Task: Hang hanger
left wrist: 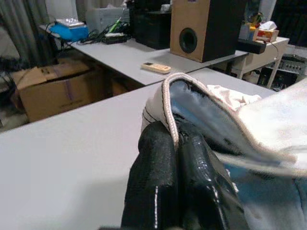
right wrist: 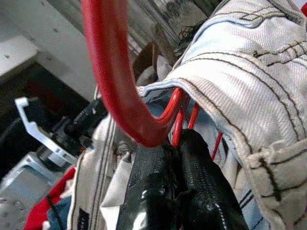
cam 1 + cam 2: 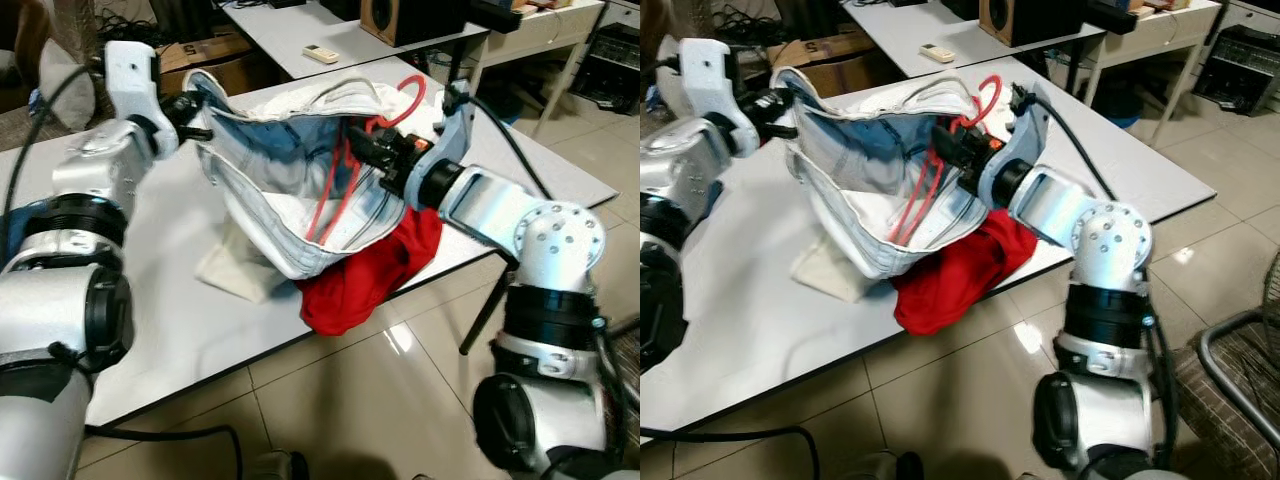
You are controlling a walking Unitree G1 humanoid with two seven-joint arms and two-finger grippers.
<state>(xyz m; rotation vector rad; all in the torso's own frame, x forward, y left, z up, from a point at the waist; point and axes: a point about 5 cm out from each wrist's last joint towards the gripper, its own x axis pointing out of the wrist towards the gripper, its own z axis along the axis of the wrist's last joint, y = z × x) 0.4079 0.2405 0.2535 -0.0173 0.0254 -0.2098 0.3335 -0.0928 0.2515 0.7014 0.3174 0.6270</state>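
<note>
2 grippers work over the grey table (image 3: 190, 330), and from the left eye view we see its near edge running close under the pile, with tiled floor (image 3: 400, 400) open beyond it. The left gripper (image 3: 196, 118) holds the far left rim of the pale garment (image 3: 270, 215) up off the table. The right gripper (image 3: 362, 143) reaches into the garment's opening from the right, where the red hanger (image 3: 330, 195) sits; its hook (image 3: 412, 95) pokes out at the far side. A red cloth (image 3: 365, 275) spills over the near edge, partly hidden under the garment.

From the right eye view we see more free floor to the right, and a second table (image 3: 940, 30) farther back with a remote (image 3: 936, 53) on it.

In the left wrist view, the fingers (image 1: 156, 187) are closed on the garment's corded hem (image 1: 169, 105); a speaker (image 1: 204, 28) stands behind.

In the right wrist view, the fingers (image 2: 204, 191) are pressed together around the hanger's thin red wires, just under the hook's thick curve. Folds of cloth cover the rest of the hanger here.
</note>
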